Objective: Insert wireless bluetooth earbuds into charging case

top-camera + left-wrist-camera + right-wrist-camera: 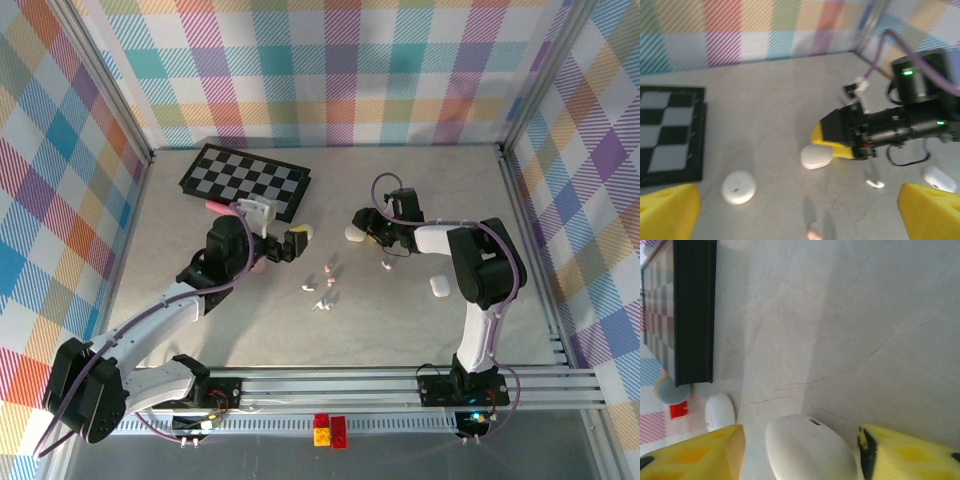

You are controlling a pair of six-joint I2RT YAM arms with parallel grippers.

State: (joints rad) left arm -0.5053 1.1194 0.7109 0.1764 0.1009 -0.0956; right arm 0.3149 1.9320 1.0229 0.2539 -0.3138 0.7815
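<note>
Chessboard (245, 180) far L; case (354, 233) at centre, R of board; earbuds (326, 292) near of it; 2nd case (439, 287) nearer, further R.

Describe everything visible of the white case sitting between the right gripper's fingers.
The white case is a smooth, glossy, pebble-shaped shell that looks like plastic. It is closed, with a small dark slot near its edge. It lies flat on the pale marbled table, between the yellow fingers of the right gripper. The jaws stand apart: a gap shows on one side, while the other finger looks close or just touching.
</note>
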